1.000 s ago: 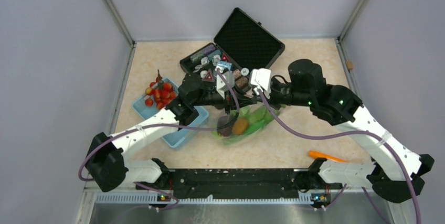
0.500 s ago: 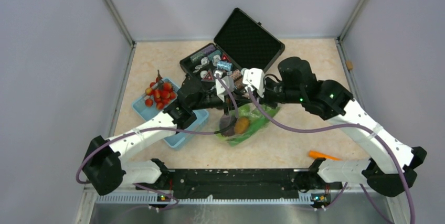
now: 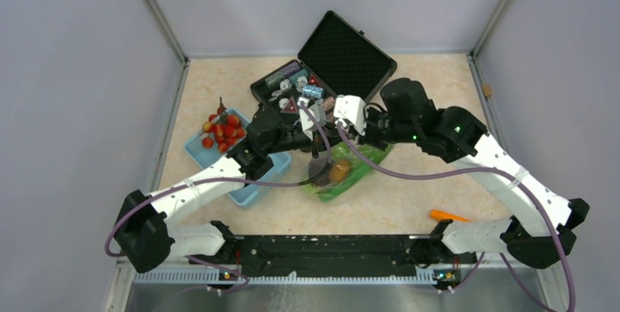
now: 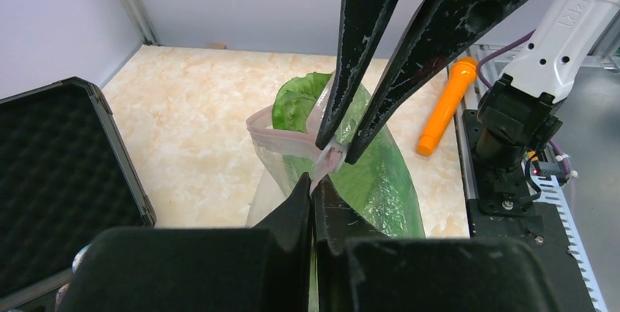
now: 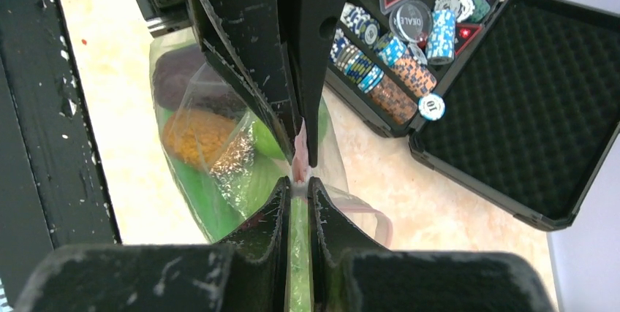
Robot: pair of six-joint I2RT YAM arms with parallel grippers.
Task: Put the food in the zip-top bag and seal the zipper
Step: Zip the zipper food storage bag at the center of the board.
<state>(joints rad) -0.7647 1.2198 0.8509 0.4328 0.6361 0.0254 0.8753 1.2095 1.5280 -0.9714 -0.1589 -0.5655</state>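
zip-top bag (image 3: 349,173): lies crinkled in the middle of the counter, a little toward the near edge, its mouth lifted up toward the two grippers.
food inside: an orange (image 5: 196,137), a dark purple piece (image 5: 178,72) and green leafy produce (image 4: 296,100) show through the clear plastic.
food outside: the red cherry tomatoes (image 3: 223,129) lie in the light blue basket (image 3: 252,193) by the left edge, well apart from the bag.
zipper (image 4: 281,137): the pale pink strip is pinched at one spot. beside that spot it curves away in a loose loop, so that stretch looks unsealed.
left gripper (image 4: 313,189): fingers pressed together on the pink strip, from below in its own view.
right gripper (image 5: 298,186): also clamped on the strip, tip to tip with the left one at the same spot.
black case (image 3: 351,52): open at the middle of the far edge, chips inside, no part of the job.
orange stick (image 3: 450,216): lies near the right near corner. i cannot tell whether it is food.
done, as i judge it: most of the produce is bagged and sealing is under way.
left, as i judge it: pressing the strip along its full width. the tomatoes are not in, which sits badly with closing now.
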